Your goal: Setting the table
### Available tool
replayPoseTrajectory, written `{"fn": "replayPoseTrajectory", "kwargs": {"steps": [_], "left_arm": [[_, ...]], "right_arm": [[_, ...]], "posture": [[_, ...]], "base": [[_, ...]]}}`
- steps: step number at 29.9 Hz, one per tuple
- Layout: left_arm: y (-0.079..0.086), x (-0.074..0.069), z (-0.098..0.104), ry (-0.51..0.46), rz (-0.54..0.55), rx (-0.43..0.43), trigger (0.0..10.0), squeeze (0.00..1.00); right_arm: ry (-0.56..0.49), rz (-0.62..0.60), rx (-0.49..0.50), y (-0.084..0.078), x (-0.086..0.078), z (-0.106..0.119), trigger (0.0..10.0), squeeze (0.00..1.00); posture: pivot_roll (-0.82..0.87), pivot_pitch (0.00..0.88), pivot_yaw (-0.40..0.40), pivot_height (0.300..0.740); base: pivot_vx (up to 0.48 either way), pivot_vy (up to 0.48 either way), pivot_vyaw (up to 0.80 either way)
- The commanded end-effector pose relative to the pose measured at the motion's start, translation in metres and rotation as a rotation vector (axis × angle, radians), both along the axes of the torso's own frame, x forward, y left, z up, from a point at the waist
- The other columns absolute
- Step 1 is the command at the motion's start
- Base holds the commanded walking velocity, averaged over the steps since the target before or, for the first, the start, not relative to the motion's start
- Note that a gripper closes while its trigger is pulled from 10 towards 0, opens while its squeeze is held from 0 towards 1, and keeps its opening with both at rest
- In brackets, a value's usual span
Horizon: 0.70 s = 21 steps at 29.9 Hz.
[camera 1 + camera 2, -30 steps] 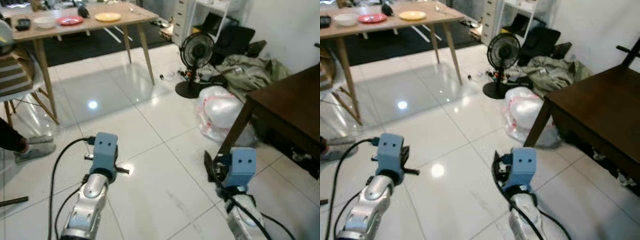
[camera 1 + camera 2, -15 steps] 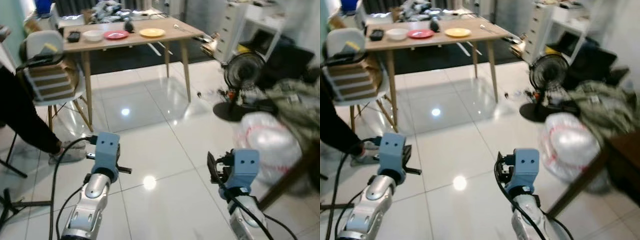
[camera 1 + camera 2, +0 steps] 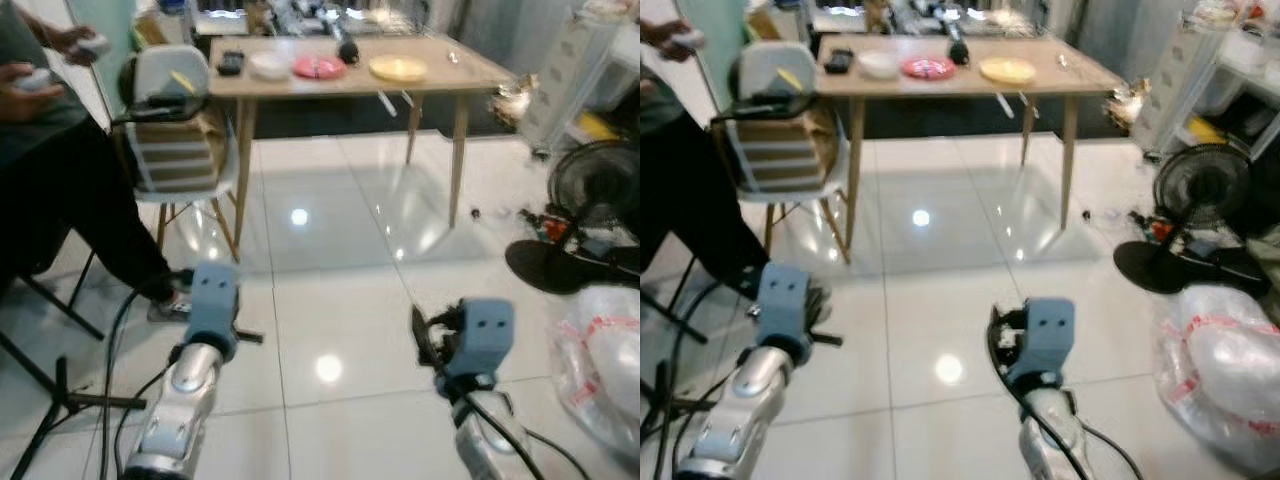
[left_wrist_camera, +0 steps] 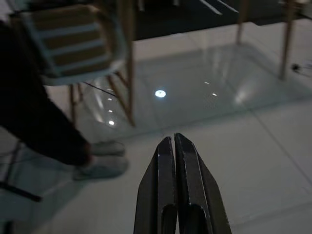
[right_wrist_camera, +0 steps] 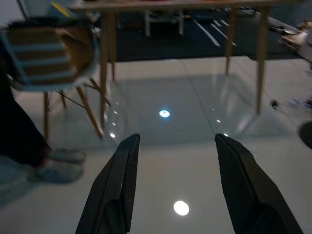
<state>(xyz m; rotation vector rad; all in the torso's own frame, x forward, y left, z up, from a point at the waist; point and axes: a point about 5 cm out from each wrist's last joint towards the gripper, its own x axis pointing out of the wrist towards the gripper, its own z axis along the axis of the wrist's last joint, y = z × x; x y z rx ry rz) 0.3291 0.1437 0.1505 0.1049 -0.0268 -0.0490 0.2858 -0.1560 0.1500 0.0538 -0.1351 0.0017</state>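
Facing the table (image 3: 470, 72), both grippers empty, nothing picked up yet.

L gripper (image 4: 174, 146) has fingers pressed together, no gap; R gripper (image 5: 178, 161) has fingers spread wide apart. Both hang over bare floor (image 3: 340, 250), w/ the table well ahead of the fingertips, across open tile. On it I see a white bowl (image 3: 268, 64), red plate (image 3: 319, 67) and yellow plate (image 3: 397, 68) in a row, a dark bottle-like thing (image 3: 346, 48) behind them, a black item (image 3: 231, 62) at the far left. A chair (image 3: 175, 110) stands left of the table; a person (image 3: 60, 180) is beside it, fan (image 3: 592, 200) off to the right. I reckon plates are stiff, light-ish, slick-glazed and breakable, so I'd pinch at the rim, fingers over and under the edge, w/ the R already open for that. Bowl: grip the wall at the lip.
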Motion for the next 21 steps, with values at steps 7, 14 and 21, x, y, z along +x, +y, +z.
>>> {"fn": "replayPoseTrajectory", "kwargs": {"steps": [7,14,21], "left_arm": [[0.0038,-0.0035,-0.0092,0.033,0.015,0.004,10.0,0.00],[0.0036,-0.0035,-0.0089,0.033,0.012,0.004,10.0,0.00],[0.0042,-0.0036,-0.0084,0.032,0.012,0.005,10.0,0.00]], "right_arm": [[0.035,-0.012,0.029,-0.0009,-0.0030,-0.0074,10.0,0.00],[0.031,-0.013,0.026,-0.0005,-0.0028,-0.0069,10.0,0.00],[0.029,-0.014,0.022,0.0004,-0.0028,-0.0067,10.0,0.00]], "posture": [[0.02,0.100,0.048,0.740],[0.02,0.103,0.050,0.740],[0.02,0.106,0.052,0.740]], "base": [[0.480,0.000,-0.50],[0.480,0.000,-0.69],[0.480,0.000,0.00]]}}
